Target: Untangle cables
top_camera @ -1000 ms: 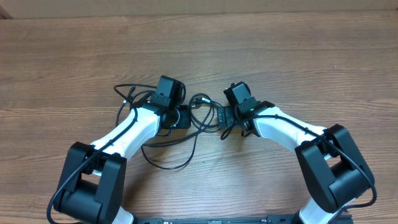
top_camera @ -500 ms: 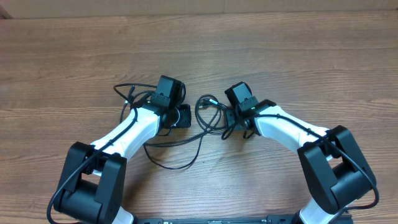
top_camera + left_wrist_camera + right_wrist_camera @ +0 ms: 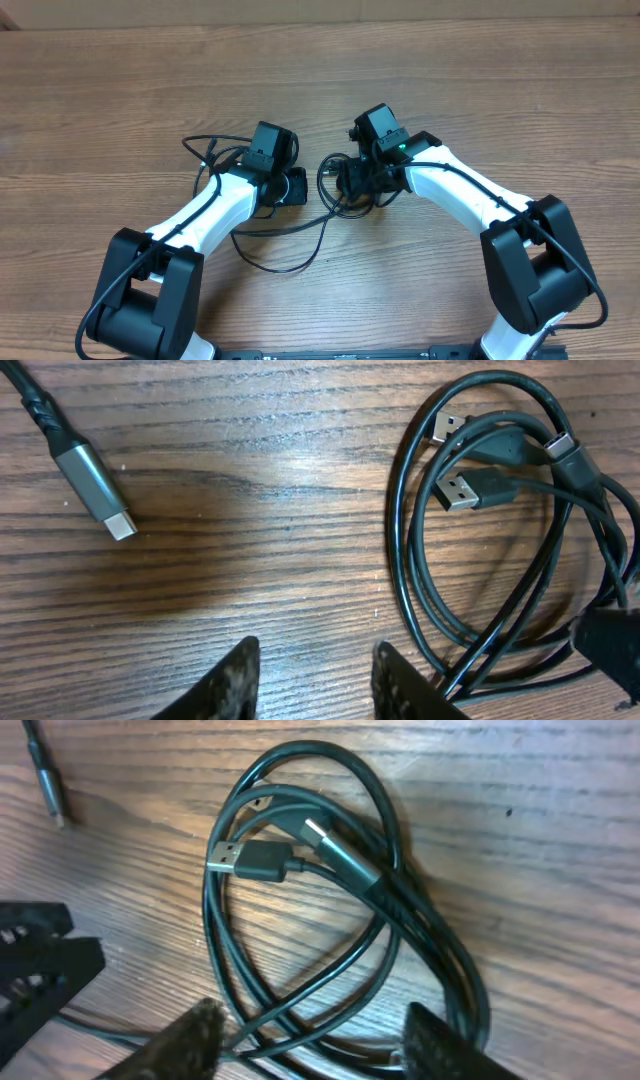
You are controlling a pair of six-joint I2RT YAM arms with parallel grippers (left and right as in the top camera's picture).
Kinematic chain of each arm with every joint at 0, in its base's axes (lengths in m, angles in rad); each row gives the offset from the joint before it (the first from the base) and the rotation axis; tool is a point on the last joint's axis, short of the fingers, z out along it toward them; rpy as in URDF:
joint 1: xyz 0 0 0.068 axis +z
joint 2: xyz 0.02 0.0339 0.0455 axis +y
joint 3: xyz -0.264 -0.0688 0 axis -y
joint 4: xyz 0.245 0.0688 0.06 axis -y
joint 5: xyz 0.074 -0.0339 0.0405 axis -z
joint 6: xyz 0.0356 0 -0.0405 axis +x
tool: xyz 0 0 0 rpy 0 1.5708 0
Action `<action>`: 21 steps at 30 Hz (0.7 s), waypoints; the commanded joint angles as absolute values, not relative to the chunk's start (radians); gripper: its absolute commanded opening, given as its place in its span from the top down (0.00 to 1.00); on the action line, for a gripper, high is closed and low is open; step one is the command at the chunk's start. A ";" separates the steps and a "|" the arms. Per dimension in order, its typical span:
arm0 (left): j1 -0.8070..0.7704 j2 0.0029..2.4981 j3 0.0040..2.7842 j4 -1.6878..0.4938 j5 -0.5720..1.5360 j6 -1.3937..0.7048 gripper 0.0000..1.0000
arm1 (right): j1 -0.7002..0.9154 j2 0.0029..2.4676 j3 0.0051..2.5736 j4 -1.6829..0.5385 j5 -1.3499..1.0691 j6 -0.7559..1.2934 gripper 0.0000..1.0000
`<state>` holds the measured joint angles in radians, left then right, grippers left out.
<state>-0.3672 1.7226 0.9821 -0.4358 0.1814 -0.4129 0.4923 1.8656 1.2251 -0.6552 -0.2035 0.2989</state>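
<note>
A brown wood-grain table top (image 3: 100, 90) fills the overhead view, bounded at the far edge by a paler tan strip (image 3: 320, 8). Nothing more of the room is shown.

At the left, loose strands of the thin black cables (image 3: 262, 266) are laid around the left arm, and one silver-grey plug (image 3: 90, 485) is seen lying apart on bare wood. The left gripper (image 3: 318, 680) is released, and only wood is seen between its fingers. Just to its right lies the coil (image 3: 470, 490) of cables, with its plugs inside the loop. The right gripper (image 3: 320, 1050) is set over this coil (image 3: 250, 860), with strands passing between its separated fingers. They are not yet pinched.

Compared with a second ago, the right gripper has been swung leftwards onto the coil, which then lay uncovered between the two grippers. The left arm has not been moved.
</note>
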 commanded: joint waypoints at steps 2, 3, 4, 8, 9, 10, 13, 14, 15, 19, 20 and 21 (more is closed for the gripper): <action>-0.374 1.734 0.969 -0.423 0.164 -0.420 0.69 | 0.490 1.865 1.223 -0.630 -0.170 0.443 0.59; -0.374 1.734 0.969 -0.421 0.164 -0.420 0.70 | 0.490 1.865 1.220 -0.620 -0.157 0.455 0.64; -0.374 1.734 0.970 -0.421 0.163 -0.420 0.72 | 0.490 1.865 1.213 -0.603 -0.150 0.472 0.70; -0.374 1.734 0.969 -0.423 0.164 -0.419 0.81 | 0.491 1.865 1.180 -0.565 -0.150 0.565 0.96; -0.374 1.734 0.969 -0.426 0.163 -0.420 0.84 | 0.492 1.865 1.172 -0.564 -0.150 0.584 0.96; -0.374 1.734 0.969 -0.426 0.163 -0.419 0.88 | 0.494 1.865 1.163 -0.562 -0.150 0.600 0.96; -0.374 1.734 0.969 -0.427 0.157 -0.420 0.91 | 0.504 1.865 1.138 -0.546 -0.151 0.633 0.92; -0.374 1.734 0.969 -0.426 0.157 -0.420 0.91 | 0.509 1.865 1.131 -0.539 -0.151 0.644 0.92; -0.374 1.734 0.969 -0.426 0.157 -0.420 0.91 | 0.516 1.865 1.123 -0.535 -0.151 0.661 0.92; -0.374 1.734 0.969 -0.426 0.157 -0.420 0.91 | 0.548 1.865 1.100 -0.532 -0.155 0.690 0.92; -0.374 1.734 0.969 -0.426 0.157 -0.420 0.91 | 0.560 1.865 1.096 -0.532 -0.155 0.697 0.92; -0.374 1.734 0.969 -0.426 0.157 -0.420 0.91 | 0.575 1.865 1.089 -0.532 -0.155 0.713 0.92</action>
<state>-0.3672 1.7226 0.9821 -0.4255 0.1703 -0.4194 0.5377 1.8656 1.1080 -0.5385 -0.1596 0.6579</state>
